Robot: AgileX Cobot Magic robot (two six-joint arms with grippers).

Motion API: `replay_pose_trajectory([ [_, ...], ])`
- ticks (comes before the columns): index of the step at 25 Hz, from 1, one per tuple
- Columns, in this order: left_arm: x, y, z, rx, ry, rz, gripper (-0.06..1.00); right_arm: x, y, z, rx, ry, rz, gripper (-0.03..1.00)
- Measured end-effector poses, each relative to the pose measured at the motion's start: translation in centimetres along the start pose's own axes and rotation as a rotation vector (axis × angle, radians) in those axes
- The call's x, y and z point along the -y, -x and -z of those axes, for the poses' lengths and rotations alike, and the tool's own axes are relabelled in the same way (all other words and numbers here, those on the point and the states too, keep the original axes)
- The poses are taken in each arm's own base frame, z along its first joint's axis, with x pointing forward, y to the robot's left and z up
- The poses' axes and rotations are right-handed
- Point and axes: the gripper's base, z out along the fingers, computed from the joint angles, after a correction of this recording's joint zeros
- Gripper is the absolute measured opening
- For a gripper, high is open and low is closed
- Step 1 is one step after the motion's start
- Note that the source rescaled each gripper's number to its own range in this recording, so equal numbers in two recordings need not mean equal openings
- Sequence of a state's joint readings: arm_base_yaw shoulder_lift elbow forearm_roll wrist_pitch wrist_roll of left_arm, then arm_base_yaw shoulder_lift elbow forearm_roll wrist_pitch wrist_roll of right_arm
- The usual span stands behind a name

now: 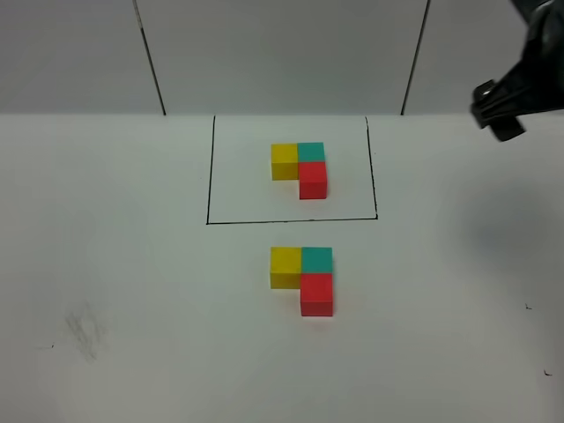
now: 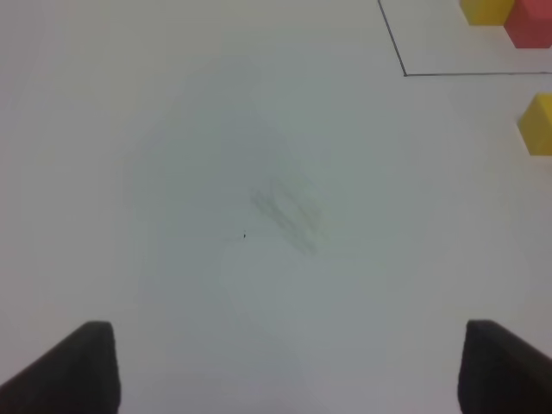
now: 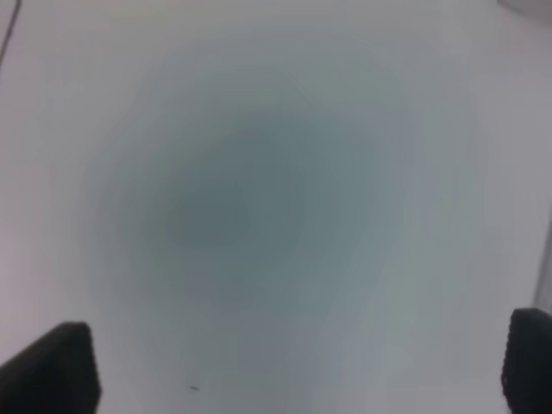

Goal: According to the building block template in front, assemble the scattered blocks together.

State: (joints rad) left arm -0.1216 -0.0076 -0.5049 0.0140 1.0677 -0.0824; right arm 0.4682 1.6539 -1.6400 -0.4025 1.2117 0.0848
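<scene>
Both grippers hang over bare white table with jaws spread wide and nothing between them — the right gripper [image 3: 297, 366] near the far right corner, the left gripper [image 2: 289, 366] toward the left edge. At mid-table, the yellow cube [image 1: 285, 266], teal cube [image 1: 317, 260] and red cube [image 1: 317, 294] sit joined in an L — matching the black-framed building block template [image 1: 300, 170] just beyond, nearer the far edge.

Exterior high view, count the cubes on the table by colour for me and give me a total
Yellow cubes: 2, one in the framed template and one in the unframed cluster
Teal cubes: 2
Red cubes: 2
Total: 6 cubes
</scene>
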Motion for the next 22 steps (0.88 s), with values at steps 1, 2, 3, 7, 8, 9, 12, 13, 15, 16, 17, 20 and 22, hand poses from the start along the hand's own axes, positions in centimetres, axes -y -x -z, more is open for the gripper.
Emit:
replay_pose_trajectory([
  [1,0.0,0.0,0.0,0.000,0.000,0.000,0.76,1.3,-0.4,0.7,0.010,0.006,-0.007,1.00],
  [2,0.0,0.0,0.0,0.000,0.000,0.000,0.76,2.6,-0.9,1.1,0.017,0.011,-0.021,1.00],
  [3,0.0,0.0,0.0,0.000,0.000,0.000,0.76,3.8,-1.4,1.8,0.028,0.020,-0.044,1.00],
  [7,0.0,0.0,0.0,0.000,0.000,0.000,0.76,7.9,-4.1,4.4,0.072,0.028,-0.076,1.00],
  [8,0.0,0.0,0.0,0.000,0.000,0.000,0.76,8.8,-5.1,5.1,0.077,0.017,-0.081,1.00],
  [9,0.0,0.0,0.0,0.000,0.000,0.000,0.76,9.6,-6.0,5.7,0.080,0.003,-0.090,1.00],
  [12,0.0,0.0,0.0,0.000,0.000,0.000,0.76,11.0,-9.2,7.5,0.087,-0.036,-0.139,0.99],
  [13,0.0,0.0,0.0,0.000,0.000,0.000,0.76,11.2,-10.2,8.4,0.095,-0.051,-0.156,0.98],
  [15,0.0,0.0,0.0,0.000,0.000,0.000,0.76,11.0,-12.3,9.9,0.111,-0.077,-0.177,0.96],
  [16,0.0,0.0,0.0,0.000,0.000,0.000,0.76,10.9,-13.3,10.5,0.119,-0.090,-0.181,0.96],
  [17,0.0,0.0,0.0,0.000,0.000,0.000,0.76,10.5,-14.4,11.3,0.132,-0.107,-0.182,0.95],
  [20,0.0,0.0,0.0,0.000,0.000,0.000,0.76,9.3,-18.1,13.7,0.188,-0.150,-0.208,0.94],
  [22,0.0,0.0,0.0,0.000,0.000,0.000,0.76,8.2,-20.9,15.2,0.236,-0.180,-0.243,0.93],
])
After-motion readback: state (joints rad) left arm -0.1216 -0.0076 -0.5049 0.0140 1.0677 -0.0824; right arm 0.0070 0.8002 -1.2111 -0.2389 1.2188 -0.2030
